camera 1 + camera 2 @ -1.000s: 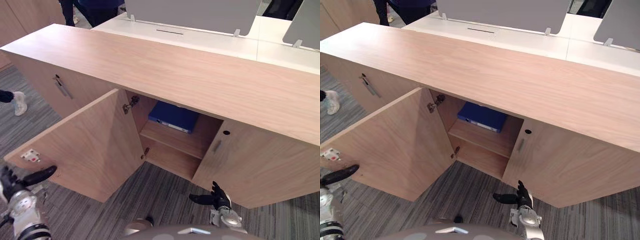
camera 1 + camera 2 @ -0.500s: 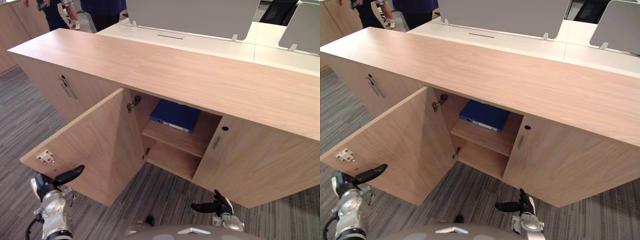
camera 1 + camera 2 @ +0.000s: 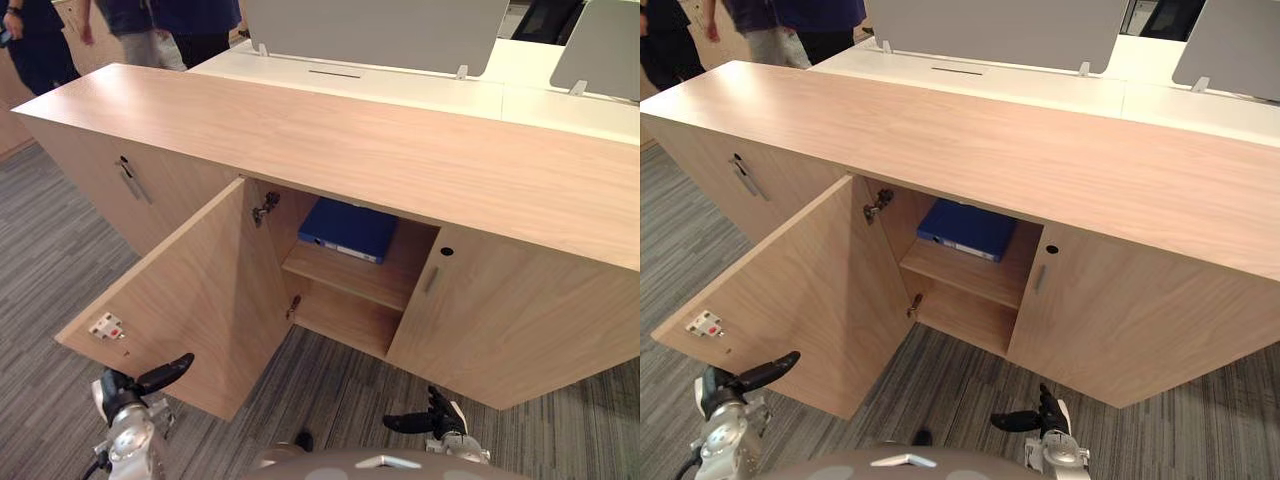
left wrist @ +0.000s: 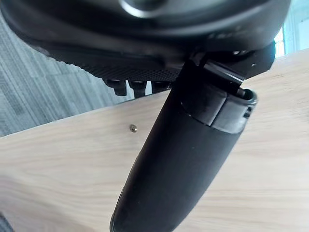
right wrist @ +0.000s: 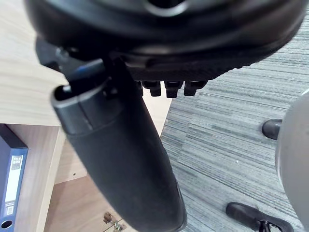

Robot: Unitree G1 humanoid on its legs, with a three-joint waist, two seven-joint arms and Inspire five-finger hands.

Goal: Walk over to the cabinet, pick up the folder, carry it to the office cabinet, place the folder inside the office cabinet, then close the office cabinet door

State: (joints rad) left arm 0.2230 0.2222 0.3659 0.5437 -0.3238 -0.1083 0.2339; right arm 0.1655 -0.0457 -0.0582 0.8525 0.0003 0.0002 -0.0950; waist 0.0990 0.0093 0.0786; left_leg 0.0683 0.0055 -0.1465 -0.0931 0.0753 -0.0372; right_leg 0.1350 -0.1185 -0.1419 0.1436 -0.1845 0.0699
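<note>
Folder: blue folder (image 3: pixel 348 228) lying flat on the upper shelf (image 3: pixel 345 283) inside the cabinet (image 3: pixel 380 150), at the centre of the head view; no robot hand on it.
Cabinet: long, pale wood; folder bay stands open.
Open door: door (image 3: pixel 190 300) swung out toward 8 o'clock of the folder, a small white latch fitting (image 3: pixel 107 326) near its outer corner.
Closed door: panel (image 3: pixel 500 330) at 4 o'clock of the folder, shut flush.
Left robot hand: left robot hand (image 3: pixel 122 390) at 7 o'clock, near the open door's lower edge; contact not determinable; thumb out, fingers relaxed, holding nothing.
Right robot hand: right robot hand (image 3: pixel 432 418) at 5 o'clock, over the carpet (image 3: pixel 50 250), loosely spread, empty.
Surroundings: white bench (image 3: pixel 400 85) with grey screens (image 3: pixel 380 30) at 12 o'clock; people (image 3: pixel 150 20) standing at 11 o'clock.
</note>
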